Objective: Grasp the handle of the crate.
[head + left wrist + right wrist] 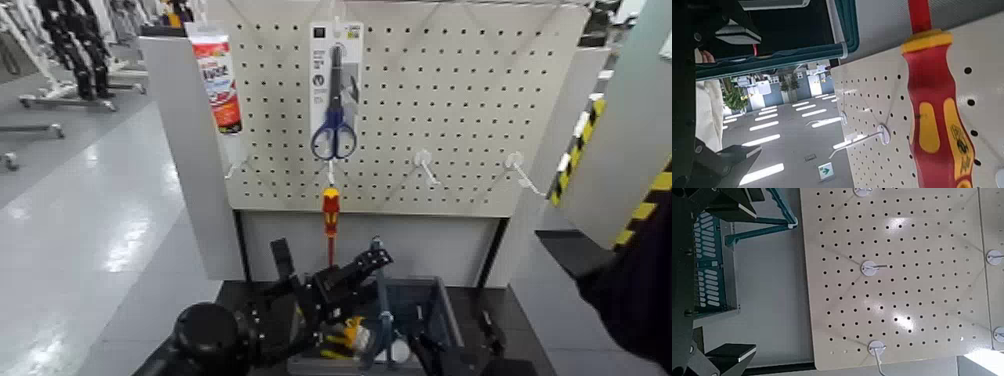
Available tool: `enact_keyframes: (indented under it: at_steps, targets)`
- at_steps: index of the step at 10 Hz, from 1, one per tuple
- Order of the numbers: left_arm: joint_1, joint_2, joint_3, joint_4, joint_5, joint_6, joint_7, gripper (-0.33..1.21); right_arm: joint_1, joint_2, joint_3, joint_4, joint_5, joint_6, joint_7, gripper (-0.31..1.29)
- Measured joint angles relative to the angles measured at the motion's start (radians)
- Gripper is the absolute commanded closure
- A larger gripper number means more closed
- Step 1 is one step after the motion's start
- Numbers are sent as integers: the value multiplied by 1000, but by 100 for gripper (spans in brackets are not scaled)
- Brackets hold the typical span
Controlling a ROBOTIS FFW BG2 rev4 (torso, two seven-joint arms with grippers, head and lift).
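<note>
The dark grey-blue crate (445,305) sits on the low base in front of the pegboard stand. Its thin handle (380,290) arches up over its middle. My left gripper (368,265) is up at the top of the handle, just left of it. In the left wrist view the left gripper (754,94) is open, and a teal bar of the crate (774,63) crosses between its fingers, close to one finger (738,33). My right gripper (450,355) is low beside the crate's right side. In the right wrist view it (750,278) is open and empty, off the crate (709,262) and handle (762,223).
The white pegboard stand (440,110) rises right behind the crate, holding blue scissors (333,125) and a tube (222,85). A red-and-yellow screwdriver (330,215) hangs just above my left gripper and fills the right side of the left wrist view (934,102). Small items lie in the crate.
</note>
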Motion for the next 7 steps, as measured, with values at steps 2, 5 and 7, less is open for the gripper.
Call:
enact_keyframes:
  at_steps: [2, 5, 7]
  targets:
    - [-2, -1, -6, 15, 19, 13, -4, 110, 1, 0, 0, 0, 0, 0, 1, 13]
    - [6, -2, -6, 21, 26, 13, -3, 112, 1, -1, -1, -1, 0, 0, 2, 13]
    - [13, -3, -9, 21, 37, 5, -3, 117, 3, -1, -1, -2, 0, 0, 3, 13]
